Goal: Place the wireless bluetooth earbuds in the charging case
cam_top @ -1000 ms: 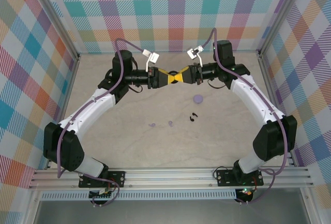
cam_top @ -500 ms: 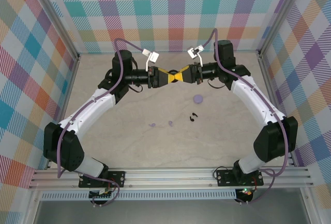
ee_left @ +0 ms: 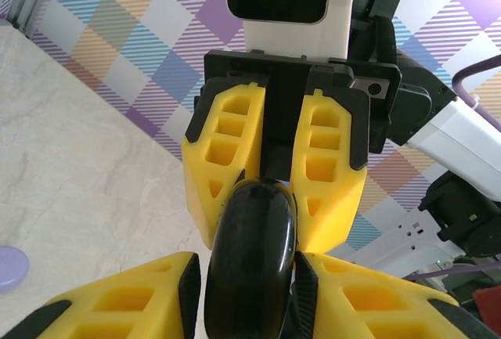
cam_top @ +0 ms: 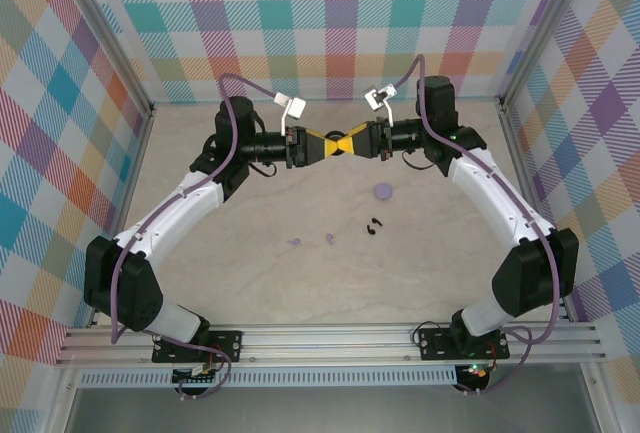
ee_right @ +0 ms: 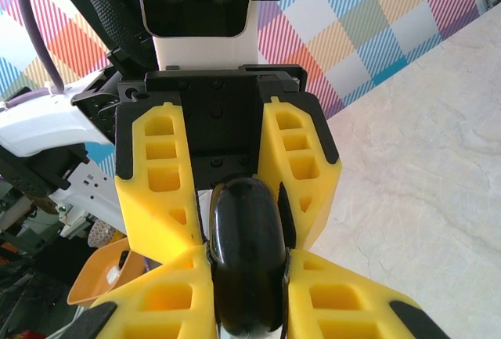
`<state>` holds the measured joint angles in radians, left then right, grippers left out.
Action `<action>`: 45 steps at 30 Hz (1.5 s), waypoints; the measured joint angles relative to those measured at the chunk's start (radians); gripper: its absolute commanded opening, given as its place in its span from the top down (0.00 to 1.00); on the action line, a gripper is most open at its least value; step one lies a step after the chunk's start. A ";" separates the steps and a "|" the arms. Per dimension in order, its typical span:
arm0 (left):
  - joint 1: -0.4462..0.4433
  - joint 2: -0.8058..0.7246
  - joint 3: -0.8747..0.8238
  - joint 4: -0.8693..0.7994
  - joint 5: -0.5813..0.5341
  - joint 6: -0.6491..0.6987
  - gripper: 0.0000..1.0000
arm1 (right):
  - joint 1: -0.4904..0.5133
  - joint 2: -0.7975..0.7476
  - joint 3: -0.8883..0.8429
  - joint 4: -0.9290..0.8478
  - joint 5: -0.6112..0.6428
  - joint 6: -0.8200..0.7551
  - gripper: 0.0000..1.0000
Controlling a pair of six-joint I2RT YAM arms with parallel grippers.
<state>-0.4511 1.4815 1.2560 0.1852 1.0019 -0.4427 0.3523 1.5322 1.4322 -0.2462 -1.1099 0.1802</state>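
Note:
A glossy black charging case [ee_left: 250, 253] hangs in mid-air above the back of the table, held by my right gripper. My left gripper [cam_top: 328, 145] is partly open around one end, still closing on the case. My right gripper [cam_top: 353, 142] is shut on the other end [ee_right: 246, 253], nose to nose with the left one. Two black earbuds [cam_top: 373, 224] lie on the table below, right of centre. Two pale lilac earbuds [cam_top: 294, 242] [cam_top: 329, 240] lie a little further left. Both grippers are well above all of them.
A round lilac case [cam_top: 383, 191] lies flat on the table below the right gripper, also seen as the lilac disc [ee_left: 9, 267] at the left wrist view's edge. Checked walls close in the back and both sides. The tabletop [cam_top: 250, 273] is pale marbled stone.
Both grippers, still nose to nose at the black case, have barely moved. The left jaws widened briefly and are closing in on the case again.

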 measured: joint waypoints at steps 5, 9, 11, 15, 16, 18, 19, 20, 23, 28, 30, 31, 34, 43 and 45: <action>0.000 0.000 0.000 0.002 0.000 -0.011 0.73 | 0.000 -0.002 -0.004 0.011 0.003 0.004 0.82; -0.001 0.000 0.000 0.003 0.000 -0.006 0.83 | -0.004 -0.004 -0.004 0.013 0.002 0.016 0.82; -0.002 0.000 0.001 0.004 0.000 -0.006 0.83 | -0.004 -0.004 -0.004 0.013 0.000 0.019 0.81; -0.002 0.000 0.001 0.003 -0.002 -0.006 0.84 | -0.004 -0.004 -0.004 0.012 0.000 0.018 0.78; -0.002 0.000 0.001 0.001 -0.004 -0.005 0.85 | -0.004 -0.004 -0.004 0.009 0.002 0.018 0.76; -0.005 0.000 0.002 -0.009 -0.017 0.003 0.86 | -0.004 -0.005 -0.004 -0.003 0.010 0.015 0.62; -0.008 0.000 0.005 -0.022 -0.029 0.008 0.86 | -0.003 -0.006 -0.005 -0.007 0.020 0.009 0.54; -0.011 0.000 0.006 -0.038 -0.043 0.017 0.87 | -0.002 -0.010 -0.006 -0.018 0.039 0.000 0.44; -0.015 -0.002 0.011 -0.089 -0.101 0.059 0.89 | 0.003 -0.035 -0.010 -0.053 0.088 -0.036 0.33; -0.019 -0.038 -0.021 -0.098 -0.143 0.181 0.90 | 0.001 -0.089 -0.009 -0.134 0.167 -0.097 0.30; -0.019 -0.062 -0.039 -0.105 -0.155 0.244 0.90 | 0.001 -0.105 -0.003 -0.183 0.188 -0.132 0.29; -0.020 -0.074 -0.047 -0.107 -0.159 0.280 0.90 | 0.001 -0.111 0.005 -0.209 0.197 -0.151 0.29; -0.019 -0.102 -0.067 -0.103 -0.159 0.364 0.90 | 0.001 -0.113 0.039 -0.283 0.214 -0.203 0.28; -0.019 -0.129 -0.104 -0.073 -0.111 0.484 0.90 | 0.010 -0.094 0.158 -0.470 0.217 -0.328 0.28; -0.020 -0.129 -0.104 -0.058 -0.090 0.489 0.90 | 0.024 -0.089 0.168 -0.494 0.225 -0.346 0.28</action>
<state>-0.4709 1.3525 1.1522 0.1268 0.9115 0.0460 0.3763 1.4433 1.6005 -0.7399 -0.8845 -0.1658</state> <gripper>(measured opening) 0.220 0.717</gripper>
